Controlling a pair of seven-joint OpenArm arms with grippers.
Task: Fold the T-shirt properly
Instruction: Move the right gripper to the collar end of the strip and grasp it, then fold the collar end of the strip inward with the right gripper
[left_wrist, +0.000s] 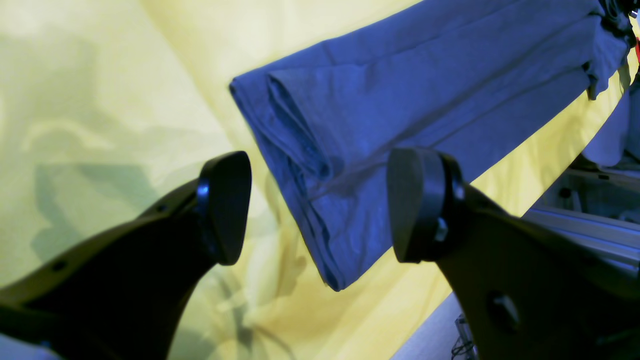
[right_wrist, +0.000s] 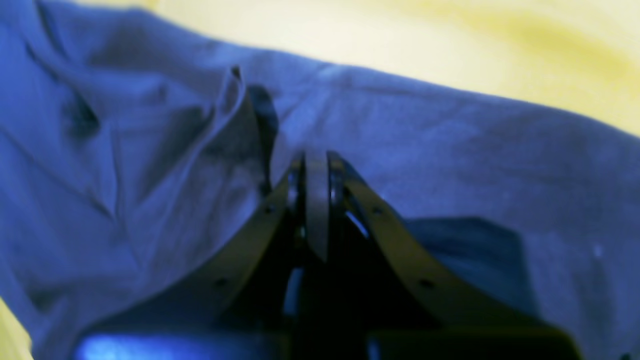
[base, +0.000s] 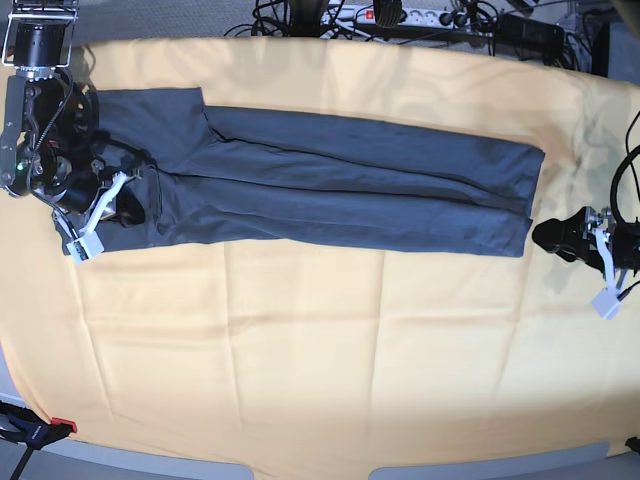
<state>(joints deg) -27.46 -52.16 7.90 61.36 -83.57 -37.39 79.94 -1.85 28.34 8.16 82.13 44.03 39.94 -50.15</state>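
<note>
Slate-blue cotton T-shirt (left_wrist: 425, 100), folded long, lies ahead of wide-open left pincer (left_wrist: 320, 205). Right wrist: right pincer (right_wrist: 316, 165) closed on shirt fabric. Base: shirt spans yellow-clothed worktop (base: 300, 350); lone pull could skew folds.

Two robot arms posed at opposite ends of the work surface, one gripper spread wide, the other pressed shut.

In the base view, the left gripper (base: 548, 237) sits at 3 o'clock, raised and pointing inward toward 9 o'clock, its dark fingers (left_wrist: 227, 207) standing well apart with nothing between them. The right arm (base: 35, 110) reaches down from 10 o'clock, bent at the wrist, and ends at the right gripper (right_wrist: 316, 172), whose fingers meet tip to tip and rest against the T-shirt (right_wrist: 450, 165); whether any fabric is pinched between them cannot be told.
</note>
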